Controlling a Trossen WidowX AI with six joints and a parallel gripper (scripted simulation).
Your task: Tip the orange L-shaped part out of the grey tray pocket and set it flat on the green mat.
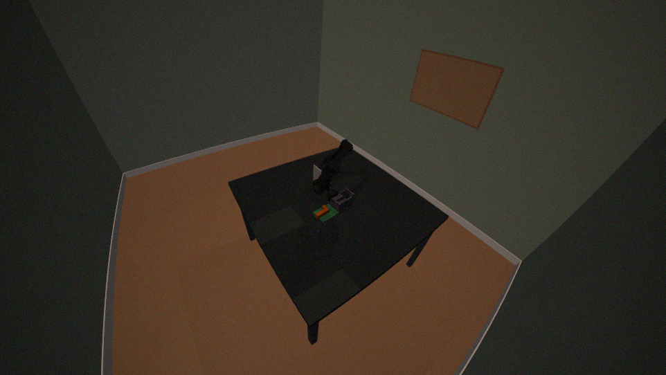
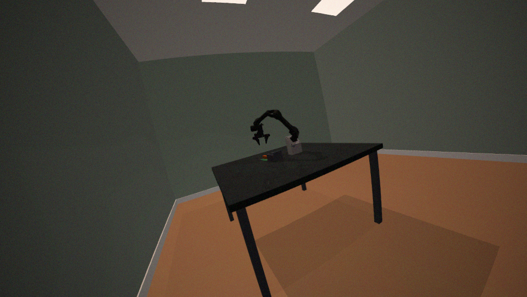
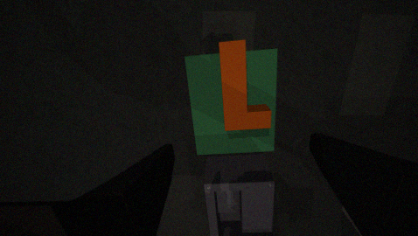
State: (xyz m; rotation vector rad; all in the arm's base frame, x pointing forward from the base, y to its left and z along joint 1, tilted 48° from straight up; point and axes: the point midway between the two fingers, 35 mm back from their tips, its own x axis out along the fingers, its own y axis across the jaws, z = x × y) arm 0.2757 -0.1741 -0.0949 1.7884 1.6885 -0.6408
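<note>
The orange L-shaped part [image 3: 238, 87] [image 1: 320, 212] [image 2: 264, 156] lies flat on the green mat [image 3: 203, 109] [image 1: 328, 216], its long arm reaching a little past the mat's far edge. The grey tray [image 3: 255, 205] [image 1: 345, 198] [image 2: 274, 156] stands beside the mat, its L-shaped pocket empty. My gripper [image 3: 240, 146] [image 2: 261, 140] is open and empty. It hangs well above the mat and the part, with its dark fingers at the lower left and lower right of the wrist view.
The dark table [image 1: 363, 242] [image 2: 287, 173] carries the tray, the mat and the arm's pale base [image 2: 293, 146]. Two faint lighter patches [image 1: 277, 222] [image 1: 326, 290] show on the table top. The table edges drop to an orange floor.
</note>
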